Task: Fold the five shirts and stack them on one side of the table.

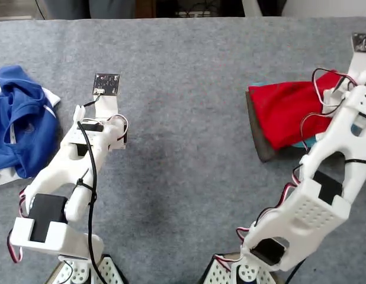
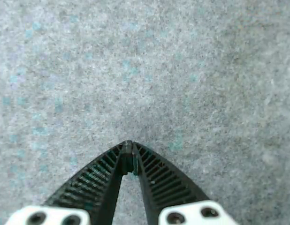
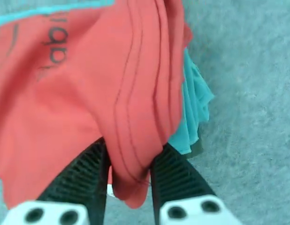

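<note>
A red shirt point(image 1: 286, 112) lies on top of a stack at the table's right side, over a teal shirt point(image 3: 194, 103) and a dark grey one point(image 1: 261, 148). My right gripper point(image 3: 131, 145) is shut on a fold of the red shirt's edge, with the black fingers point(image 3: 175, 173) on either side of the cloth. In the high view that right gripper point(image 1: 340, 94) sits over the stack's right end. A crumpled blue shirt point(image 1: 20, 121) lies at the far left on a white shirt point(image 1: 2, 177). My left gripper point(image 2: 128, 150) is shut and empty, pointing down at bare felt, right of the blue shirt.
Grey felt point(image 1: 183, 89) covers the table. The left arm point(image 1: 70, 171) and the right arm point(image 1: 313, 201) stand at the near edge, with open felt between them. The table's far edge point(image 1: 183, 19) runs along the back.
</note>
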Robot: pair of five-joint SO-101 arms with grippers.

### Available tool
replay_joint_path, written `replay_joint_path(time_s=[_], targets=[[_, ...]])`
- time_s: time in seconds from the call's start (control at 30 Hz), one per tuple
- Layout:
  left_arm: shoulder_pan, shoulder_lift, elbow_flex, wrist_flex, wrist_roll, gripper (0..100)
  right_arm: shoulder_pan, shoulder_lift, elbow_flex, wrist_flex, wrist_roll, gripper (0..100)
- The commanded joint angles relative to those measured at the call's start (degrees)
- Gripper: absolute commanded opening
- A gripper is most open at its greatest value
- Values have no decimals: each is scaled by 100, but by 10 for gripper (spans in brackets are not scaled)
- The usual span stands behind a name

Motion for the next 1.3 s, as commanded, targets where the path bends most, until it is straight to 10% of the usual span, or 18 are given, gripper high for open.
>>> replay_joint_path(time_s=[0.0,0.3,0.43,0.57,0.97,1.27], targets=[[-40,-79,-4,-79,26,31,246,22,-286,26,360,17],[-48,-132,-215,343,-114,32,475,-207,-760,949,422,431],[-365,-132,-1015,1626,-607,30,475,-338,-1719,1248,229,332],[-901,-132,-1930,2681,-791,30,229,-84,-2325,1029,-193,13],[-2185,-404,-2545,3947,-1196,30,132,2536,-2396,-1495,-853,15],[-3292,-2110,-2519,3956,-1468,32,-70,2158,-3793,527,-844,15]])
